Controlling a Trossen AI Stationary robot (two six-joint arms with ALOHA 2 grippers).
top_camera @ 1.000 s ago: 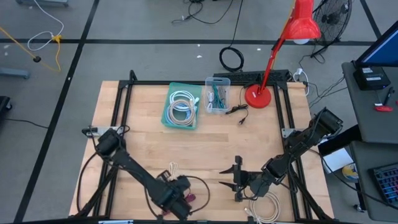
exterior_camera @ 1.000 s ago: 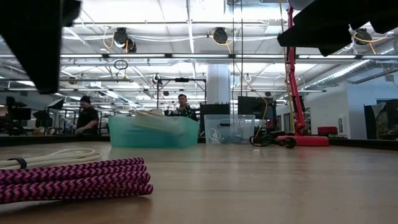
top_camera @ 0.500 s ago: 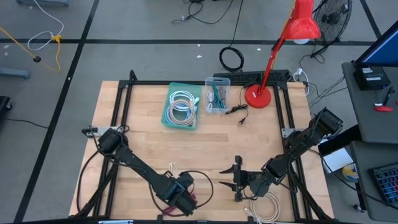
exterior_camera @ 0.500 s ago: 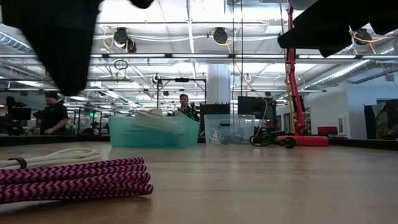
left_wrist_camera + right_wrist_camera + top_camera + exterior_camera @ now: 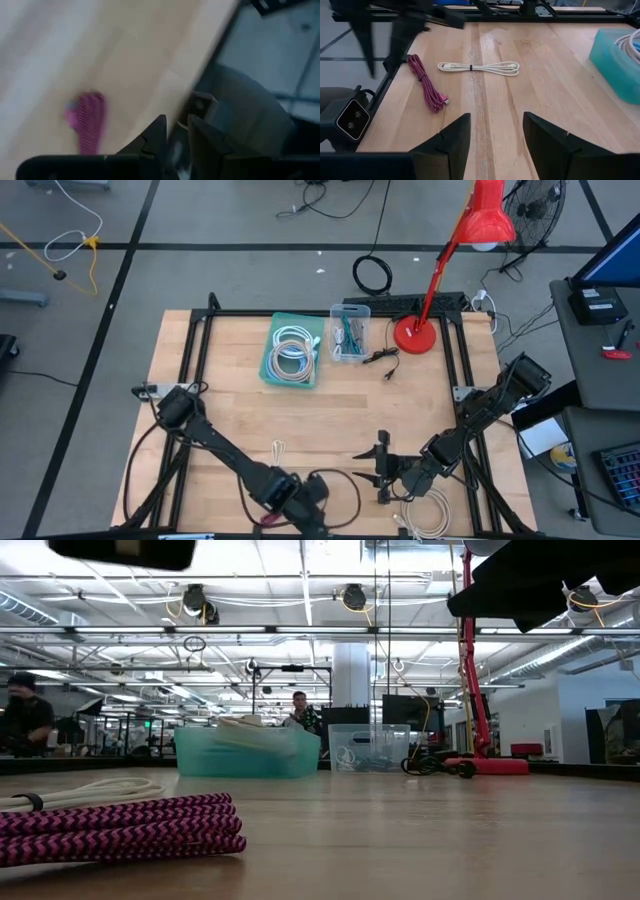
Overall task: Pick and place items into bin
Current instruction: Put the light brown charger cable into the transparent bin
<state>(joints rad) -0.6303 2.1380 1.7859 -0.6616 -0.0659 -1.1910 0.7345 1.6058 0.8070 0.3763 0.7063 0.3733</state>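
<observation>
Left pincer [image 5: 175, 125] hangs low over the bottom edge of the wooden tabletop [image 5: 400, 405] in the high view. Its own camera is smeared but still shows it slightly open. I see nothing in its grip. The maroon braided cord bundle [image 5: 87, 122] lies on the wood just beside it, at the left of that frame, apparently untouched.

Right pincer [image 5: 492, 132] waits at the lower right of the high view, part open and empty, facing across the tabletop.

Judging from this, the left arm is moving up and away from the maroon cord, which in the right wrist view lies at the left of the frame. The thin cream cord with a dark tie at its middle [image 5: 479, 67] lies close beside it, higher and more central in that frame, stretched out flat. A loose white cable coil [image 5: 425, 515] sits at the bottom right of the high view.

The teal plastic bin [image 5: 272, 340], already holding pale coils [image 5: 293, 350], stands at the upper centre, with a small clear plastic bin [image 5: 335, 330] just to its right.

The next move is to carry on away from the bundle, leaving it on the tabletop.
</observation>
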